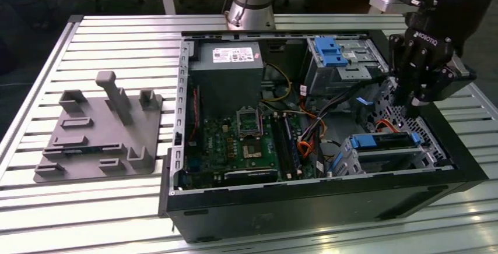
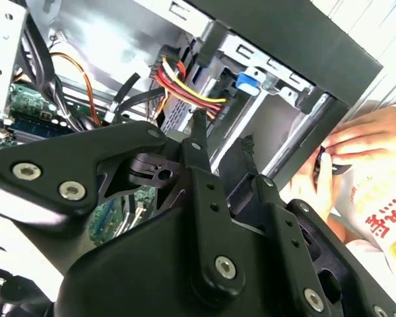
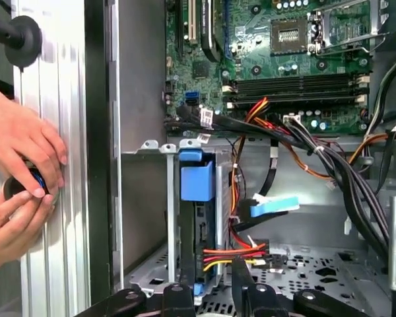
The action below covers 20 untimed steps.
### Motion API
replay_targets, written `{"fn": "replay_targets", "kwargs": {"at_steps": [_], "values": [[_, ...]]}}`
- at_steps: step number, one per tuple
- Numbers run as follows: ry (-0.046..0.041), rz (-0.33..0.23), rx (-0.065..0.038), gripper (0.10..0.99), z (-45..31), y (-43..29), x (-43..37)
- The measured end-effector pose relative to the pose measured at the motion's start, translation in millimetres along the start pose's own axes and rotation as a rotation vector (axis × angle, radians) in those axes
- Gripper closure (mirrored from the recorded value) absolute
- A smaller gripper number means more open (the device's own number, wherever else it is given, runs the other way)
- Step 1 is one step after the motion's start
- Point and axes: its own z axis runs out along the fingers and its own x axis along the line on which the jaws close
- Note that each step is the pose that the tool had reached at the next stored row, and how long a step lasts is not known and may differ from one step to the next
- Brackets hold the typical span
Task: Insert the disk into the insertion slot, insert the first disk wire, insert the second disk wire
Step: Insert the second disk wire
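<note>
Hovers with jaws spread and empty above the disk (image 1: 386, 141), seated blue-framed in the insertion slot (image 1: 389, 159) in a corner of the computer case (image 1: 311, 204) on the exterior view's right, a person's hands (image 3: 23, 148) just outside.

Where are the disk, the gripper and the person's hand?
disk (image 1: 386, 141), exterior view, silver face within its blue carrier frame
gripper (image 2: 222, 131), second wrist view, midway between its two fingertips
person's hand (image 3: 23, 142), first wrist view, back of the hand
</note>
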Motion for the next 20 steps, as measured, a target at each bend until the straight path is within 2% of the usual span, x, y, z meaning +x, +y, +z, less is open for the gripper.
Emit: {"fn": "replay_targets", "kwargs": {"at_steps": [3, 9, 11, 18, 20], "values": [[0.0098, -0.003, 0.001, 0.729, -1.5, 5.1, -7.7], [0.0219, -0.011, 0.003, 0.729, -4.7, 16.4, -22.2], [0.0319, -0.015, 0.005, 0.729, -5.4, 20.0, -25.3], [0.0762, -0.058, 0.017, 0.729, -4.3, 27.8, -28.7], [0.0828, -0.065, 0.019, 0.729, -4.0, 31.9, -30.7]]}}
